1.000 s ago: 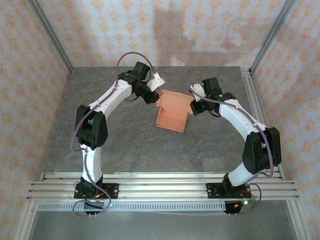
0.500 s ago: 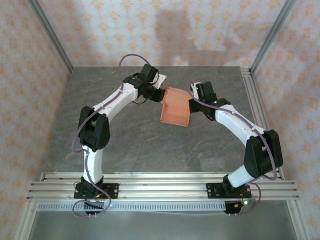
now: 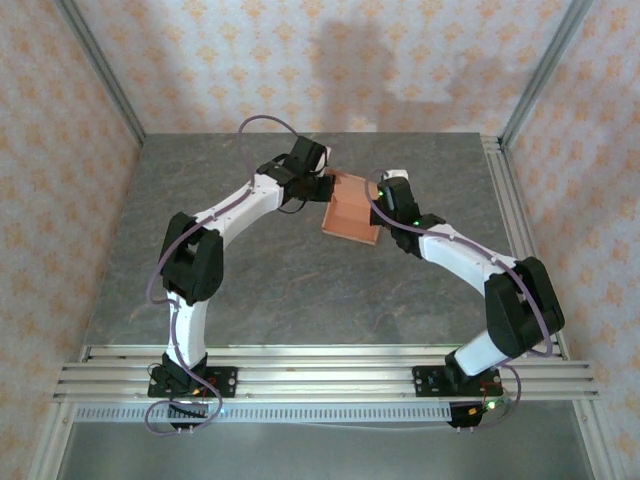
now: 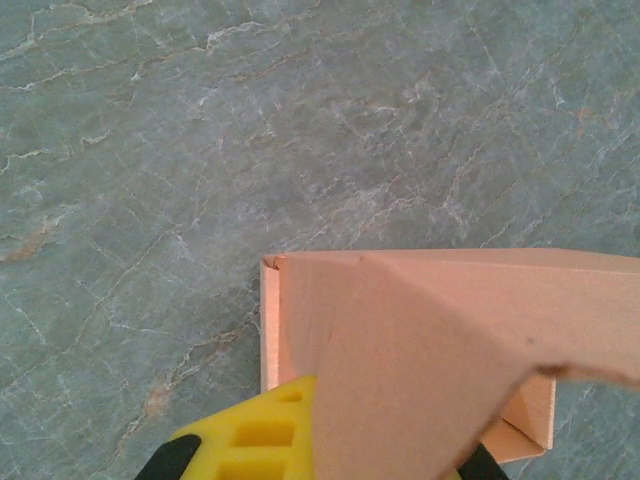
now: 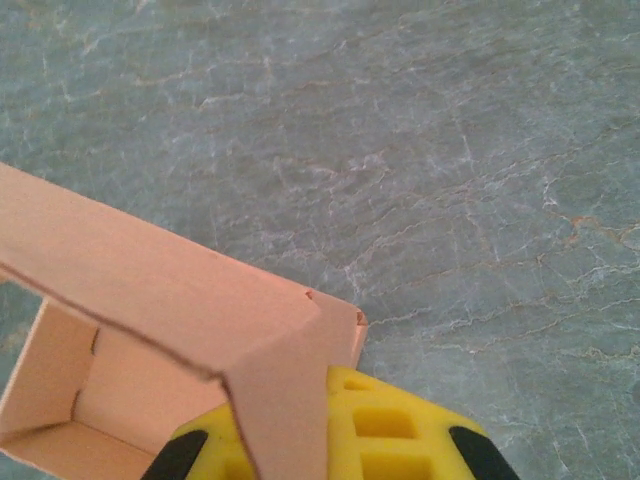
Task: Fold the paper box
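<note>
Grey veined worktop (image 3: 220, 312) across most of the top view, with an aluminium rail (image 3: 320, 365) along its lower edge. Rising from that rail, left arm (image 3: 235, 205) and right arm (image 3: 465, 255), both white with black joints, bending inward to meet just above the centre of the frame. Between their tips, the paper box (image 3: 350, 212): plain salmon-orange card, tilted, its near edge lower in the frame than its far edge. In the left wrist view, fills the lower right of the frame (image 4: 430, 340), with a broad flap folded over the top, a narrow upright wall at centre left and an open corner at bottom right. In the right wrist view, sits at lower left (image 5: 170, 290), a long flap slanting down from the left edge, the shallow interior open beneath it at bottom left. Left fingers (image 4: 250, 440), yellow, at bottom centre of their view, clamped on the card, the flap covering their right half. Right fingers (image 5: 390, 430), yellow with black sides, at bottom centre of theirs, pressed together on the flap's folded end.
</note>
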`<state>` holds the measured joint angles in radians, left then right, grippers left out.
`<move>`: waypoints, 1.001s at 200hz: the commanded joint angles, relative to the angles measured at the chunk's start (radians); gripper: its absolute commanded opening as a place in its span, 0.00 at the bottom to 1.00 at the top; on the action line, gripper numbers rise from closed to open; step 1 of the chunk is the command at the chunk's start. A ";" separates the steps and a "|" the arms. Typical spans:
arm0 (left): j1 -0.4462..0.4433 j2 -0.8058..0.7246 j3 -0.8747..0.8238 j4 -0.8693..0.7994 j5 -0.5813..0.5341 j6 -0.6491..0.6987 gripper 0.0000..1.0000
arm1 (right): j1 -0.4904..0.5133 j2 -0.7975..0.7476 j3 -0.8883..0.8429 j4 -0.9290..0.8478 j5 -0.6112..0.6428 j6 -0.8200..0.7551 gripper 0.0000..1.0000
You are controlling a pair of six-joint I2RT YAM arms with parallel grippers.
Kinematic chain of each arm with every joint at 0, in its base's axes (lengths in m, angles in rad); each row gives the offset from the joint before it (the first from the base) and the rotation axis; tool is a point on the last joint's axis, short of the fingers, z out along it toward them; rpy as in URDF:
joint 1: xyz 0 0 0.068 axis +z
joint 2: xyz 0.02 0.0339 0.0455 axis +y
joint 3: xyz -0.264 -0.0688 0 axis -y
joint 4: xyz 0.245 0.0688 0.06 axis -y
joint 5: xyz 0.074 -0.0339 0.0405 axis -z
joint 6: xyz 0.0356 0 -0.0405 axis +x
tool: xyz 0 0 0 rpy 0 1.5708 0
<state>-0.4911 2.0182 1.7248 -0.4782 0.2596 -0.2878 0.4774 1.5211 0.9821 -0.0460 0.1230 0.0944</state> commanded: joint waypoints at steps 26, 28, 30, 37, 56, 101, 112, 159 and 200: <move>-0.019 0.018 -0.011 0.020 -0.032 -0.054 0.00 | 0.025 0.000 -0.021 0.165 0.121 0.121 0.00; -0.019 0.018 -0.010 0.021 -0.031 -0.054 0.00 | 0.025 0.001 -0.022 0.167 0.123 0.125 0.00; -0.020 0.019 -0.010 0.022 -0.031 -0.055 0.00 | 0.026 0.003 -0.023 0.169 0.124 0.129 0.00; -0.021 0.023 -0.009 0.022 -0.028 -0.056 0.00 | 0.030 0.006 -0.025 0.177 0.124 0.136 0.00; -0.024 0.028 -0.009 0.019 -0.030 -0.061 0.00 | 0.039 0.014 -0.042 0.214 0.146 0.156 0.00; -0.027 0.045 -0.019 0.039 -0.019 -0.075 0.00 | 0.039 0.058 -0.060 0.254 0.148 0.180 0.00; -0.027 0.054 -0.020 0.040 -0.020 -0.074 0.00 | 0.040 0.067 -0.066 0.264 0.151 0.180 0.00; -0.028 0.074 -0.033 0.051 -0.006 -0.082 0.00 | 0.040 0.080 -0.086 0.267 0.165 0.213 0.00; -0.027 0.074 -0.046 0.058 -0.002 -0.082 0.00 | 0.040 0.076 -0.105 0.271 0.164 0.243 0.00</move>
<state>-0.5110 2.0716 1.7016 -0.4114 0.2535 -0.3511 0.5098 1.6077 0.8913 0.1589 0.2623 0.2893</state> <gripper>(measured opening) 0.053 0.047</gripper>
